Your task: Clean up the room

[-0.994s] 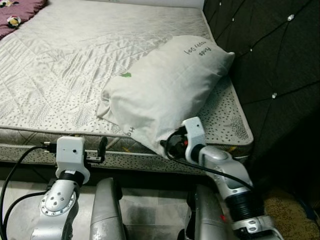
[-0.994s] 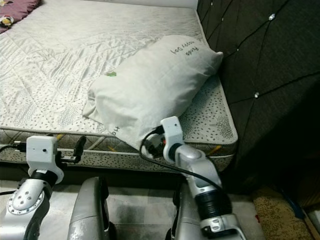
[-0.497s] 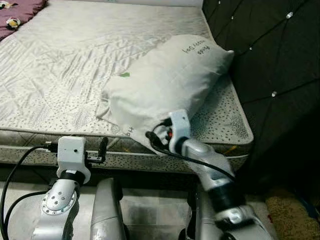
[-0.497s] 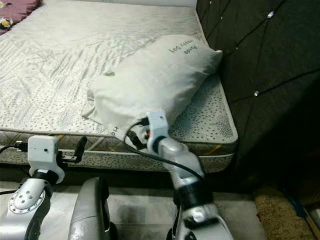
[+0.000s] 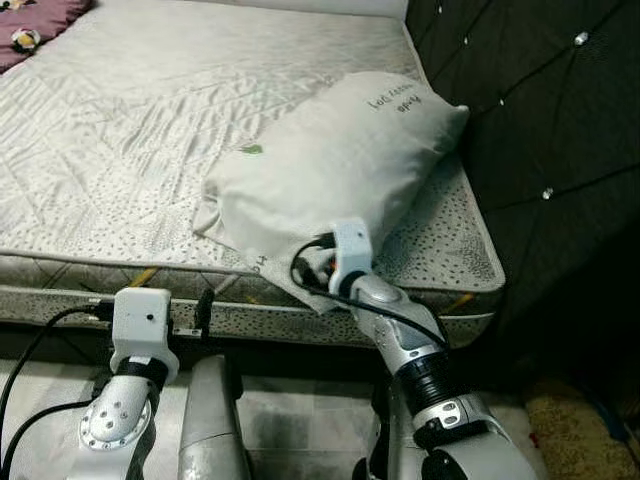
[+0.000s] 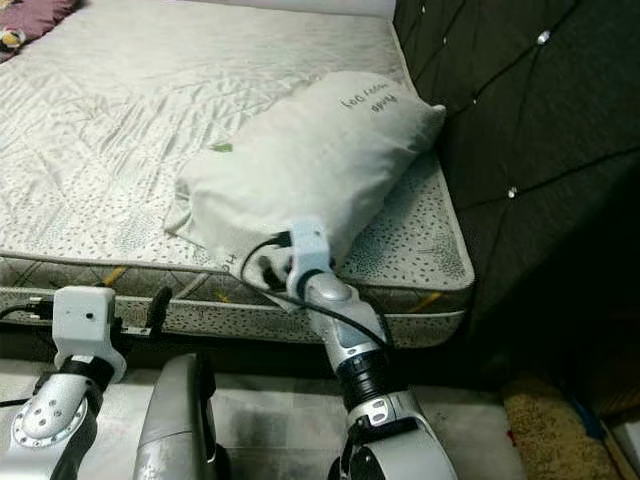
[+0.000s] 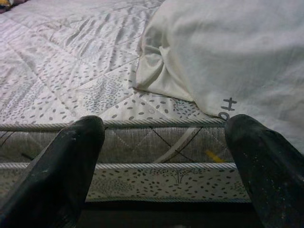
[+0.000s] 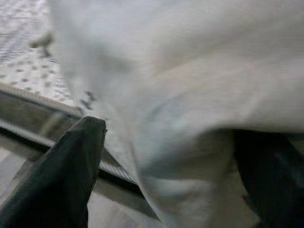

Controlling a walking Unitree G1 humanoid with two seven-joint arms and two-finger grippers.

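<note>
The right pincer (image 8: 166, 156) has been brought forward from its place a second ago, when it was held nearer the bed's corner; it is now pressed against the near, overhanging end of the pillow (image 5: 330, 170). In the right wrist view its two black fingers (image 8: 71, 161) are seen spread wide, with the pale fabric bulging between them, so the cloth is straddled but not yet pinched. The pillow itself has hardly been shifted. From this it is judged that a grasp is being set up, and that the tidying of the pillow has only been begun.

The left pincer (image 7: 161, 161) is held low, well to the left of the right one, and pointed at the side of the mattress (image 5: 150, 140); its fingers are also spread wide, and nothing is held between them. The pillow's near corner is seen just above and beyond its right finger.

Counted: one pillow, lying slantwise on the mattress directly ahead of the right pincer, its far end reaching toward the dark padded headboard (image 5: 540, 110) to that pincer's right. One mattress is seen. One purple cloth (image 5: 35, 25) lies far beyond the left pincer at the bed's distant corner, with one small pale thing on it, too small to be told. Two pincers are at hand.
</note>
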